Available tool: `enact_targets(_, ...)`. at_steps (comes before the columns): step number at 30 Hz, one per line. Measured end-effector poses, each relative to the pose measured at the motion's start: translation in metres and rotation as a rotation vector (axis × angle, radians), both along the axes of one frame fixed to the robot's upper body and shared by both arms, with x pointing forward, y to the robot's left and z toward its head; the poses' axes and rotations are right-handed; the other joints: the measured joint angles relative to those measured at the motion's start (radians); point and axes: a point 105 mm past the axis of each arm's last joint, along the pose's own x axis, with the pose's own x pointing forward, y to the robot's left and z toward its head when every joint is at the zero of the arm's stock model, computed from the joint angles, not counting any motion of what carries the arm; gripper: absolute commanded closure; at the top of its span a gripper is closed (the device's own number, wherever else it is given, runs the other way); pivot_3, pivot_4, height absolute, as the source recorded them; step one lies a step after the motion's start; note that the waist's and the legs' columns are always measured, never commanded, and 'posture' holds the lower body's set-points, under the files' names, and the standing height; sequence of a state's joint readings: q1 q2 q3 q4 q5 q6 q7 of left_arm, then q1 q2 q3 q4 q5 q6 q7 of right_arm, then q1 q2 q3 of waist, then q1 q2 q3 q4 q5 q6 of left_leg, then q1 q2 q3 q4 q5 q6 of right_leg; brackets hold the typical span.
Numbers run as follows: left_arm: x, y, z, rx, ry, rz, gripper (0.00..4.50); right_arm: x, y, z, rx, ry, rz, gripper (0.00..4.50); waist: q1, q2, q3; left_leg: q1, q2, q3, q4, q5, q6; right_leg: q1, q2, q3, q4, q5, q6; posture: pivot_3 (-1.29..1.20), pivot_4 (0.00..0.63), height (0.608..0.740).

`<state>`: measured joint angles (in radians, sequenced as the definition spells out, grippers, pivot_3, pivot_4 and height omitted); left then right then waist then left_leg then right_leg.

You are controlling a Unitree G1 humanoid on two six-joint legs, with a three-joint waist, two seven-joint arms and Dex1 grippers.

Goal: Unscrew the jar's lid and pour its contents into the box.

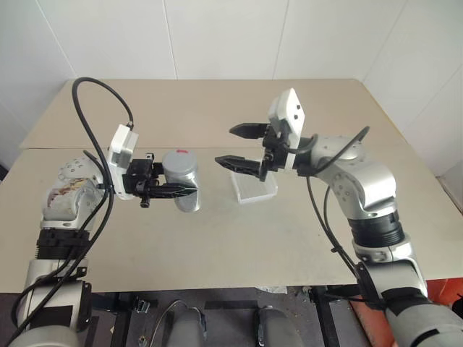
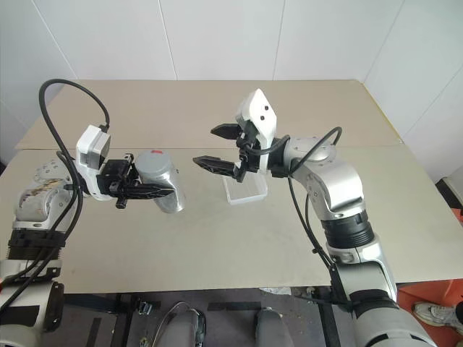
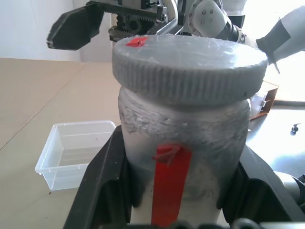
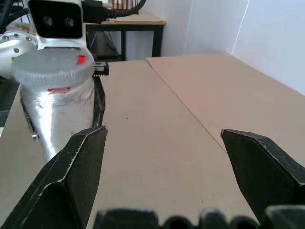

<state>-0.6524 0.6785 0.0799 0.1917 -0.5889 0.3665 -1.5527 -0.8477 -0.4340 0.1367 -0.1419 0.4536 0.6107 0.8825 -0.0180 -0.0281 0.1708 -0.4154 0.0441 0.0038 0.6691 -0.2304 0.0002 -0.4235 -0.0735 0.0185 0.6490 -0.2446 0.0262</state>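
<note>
My left gripper (image 1: pixel 185 185) is shut on the silvery-grey jar (image 1: pixel 185 189) and holds it upright above the table at the left. A red stripe runs down the jar's side (image 3: pixel 170 183). The grey ribbed lid (image 1: pixel 179 160), with a small red mark, sits on the jar. The contents are hidden inside the jar. To the right of the lid and apart from it, my right gripper (image 1: pixel 226 145) points at it, open and empty. The translucent box (image 1: pixel 255 189) rests on the table below the right gripper and looks empty.
The beige table (image 1: pixel 217 238) is made of two boards with a seam across it, and its front edge is close to me. White walls stand behind. A black cable (image 1: pixel 94 137) loops over my left arm. A desk with black legs (image 4: pixel 138 28) shows in the right wrist view.
</note>
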Motion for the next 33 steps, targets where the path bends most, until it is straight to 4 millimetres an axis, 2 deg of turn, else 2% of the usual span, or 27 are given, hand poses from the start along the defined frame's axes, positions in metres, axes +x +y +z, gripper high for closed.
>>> enact_targets(6,0.004,-0.011,-0.003,-0.019,-0.009,-0.019,2.58,-0.027,0.018,0.014,0.038,-0.056,0.116,0.05,0.003,0.0,0.0,0.0,0.0,0.0,0.0,0.0,0.0,0.0,0.0,0.0,0.0,0.0,0.0,0.0,0.15,0.74)
enact_targets(12,0.009,-0.02,-0.003,-0.021,-0.017,-0.035,2.58,-0.035,0.042,0.019,0.043,-0.052,0.159,0.05,0.001,0.0,0.0,0.0,0.0,0.0,0.0,0.0,0.0,0.0,0.0,0.0,0.0,0.0,0.0,0.0,0.15,0.74)
enact_targets(18,0.009,-0.021,-0.002,-0.022,-0.027,-0.043,2.58,-0.031,0.056,0.018,0.029,-0.025,0.156,0.05,0.002,0.0,0.0,0.0,0.0,0.0,0.0,0.0,0.0,0.0,0.0,0.0,0.0,0.0,0.0,0.0,0.15,0.74)
enact_targets(23,0.009,-0.02,-0.002,-0.02,-0.027,-0.041,2.58,-0.021,0.061,0.009,0.032,0.036,0.144,0.05,0.002,0.0,0.0,0.0,0.0,0.0,0.0,0.0,0.0,0.0,0.0,0.0,0.0,0.0,0.0,0.0,0.15,0.74)
enact_targets(33,0.009,-0.018,-0.002,-0.014,-0.029,-0.032,2.58,-0.017,0.068,0.008,0.029,0.057,0.155,0.05,0.001,0.0,0.0,0.0,0.0,0.0,0.0,0.0,0.0,0.0,0.0,0.0,0.0,0.0,0.0,0.0,0.15,0.74)
